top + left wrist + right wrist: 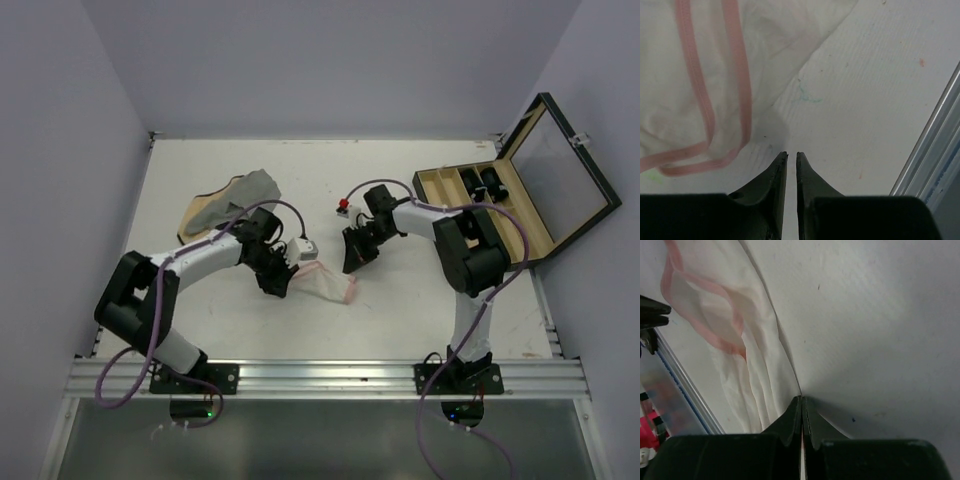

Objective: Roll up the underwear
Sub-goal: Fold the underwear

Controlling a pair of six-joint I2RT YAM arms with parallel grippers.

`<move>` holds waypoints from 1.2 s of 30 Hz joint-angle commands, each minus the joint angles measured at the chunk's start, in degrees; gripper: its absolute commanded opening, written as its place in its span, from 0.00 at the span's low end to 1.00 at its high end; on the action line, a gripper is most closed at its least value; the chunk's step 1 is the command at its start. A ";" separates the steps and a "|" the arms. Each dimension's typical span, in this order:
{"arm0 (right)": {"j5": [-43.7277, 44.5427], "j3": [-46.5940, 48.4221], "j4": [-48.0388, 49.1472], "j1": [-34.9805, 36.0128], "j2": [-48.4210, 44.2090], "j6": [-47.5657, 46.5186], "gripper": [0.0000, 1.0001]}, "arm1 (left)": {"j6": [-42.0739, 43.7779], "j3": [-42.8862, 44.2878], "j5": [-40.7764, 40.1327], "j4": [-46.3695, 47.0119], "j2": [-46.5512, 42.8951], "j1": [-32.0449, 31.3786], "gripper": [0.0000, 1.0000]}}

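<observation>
Robotics lab test cell: 2 arms bolted to an aluminium rail at the near edge of a white table, enclosed by plain lilac walls.

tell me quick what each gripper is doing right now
left gripper: nearly shut, a thin gap between the tips, nothing between them, just off the underwear.
right gripper: shut on the underwear's edge.

Top view is evenly and softly lit; the table is near blown-out white, shadows faint. Both wrist views are dimmer, with a grey cast. Soft shadow is thrown ahead of the left gripper (fingers themselves rendered as blurred dark masses). No glare is seen.
</observation>
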 commanded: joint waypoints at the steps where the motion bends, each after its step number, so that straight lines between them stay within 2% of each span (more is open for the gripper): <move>1: 0.67 -6.25 3.68 0.86 -3.58 5.81 0.00 | -3.84 2.41 -3.79 3.12 4.60 -0.28 0.15; 4: -2.76 -9.86 4.39 2.44 -4.38 10.04 0.00 | -6.74 4.69 -5.30 7.34 9.52 -0.28 0.16; 7: -6.20 -12.85 7.72 5.25 -6.13 13.21 0.00 | -7.71 10.92 -6.10 10.68 16.11 0.07 0.16; 11: -7.95 -15.84 12.47 7.98 -11.23 16.20 0.01 | -6.75 24.69 -5.04 11.65 23.93 0.51 0.18; 14: -4.12 -14.45 10.56 7.37 -14.74 15.17 0.05 | -4.91 33.84 -3.54 10.08 30.43 0.60 0.24; 17: -1.64 -14.35 7.56 5.27 -18.79 12.61 0.05 | -3.94 36.78 -3.90 9.90 29.67 1.04 0.29; 22: 2.32 -16.63 12.29 1.31 -28.55 10.76 0.04 | -1.48 31.17 -4.07 11.57 20.54 3.68 0.43; 26: 3.37 -13.31 13.27 1.13 -23.56 9.53 0.02 | -3.83 23.97 -1.70 9.55 11.67 3.77 0.45; 29: 4.61 -11.37 13.88 -0.45 -17.85 9.88 0.00 | -7.44 19.57 -0.38 7.36 8.93 3.59 0.45; 33: 3.73 -11.62 15.72 -1.07 -13.44 13.38 0.00 | -9.91 13.68 0.14 6.29 7.77 3.15 0.41; 36: 2.85 -15.48 19.23 -0.46 -12.65 18.03 0.00 | -9.47 11.30 0.23 6.03 8.30 2.89 0.39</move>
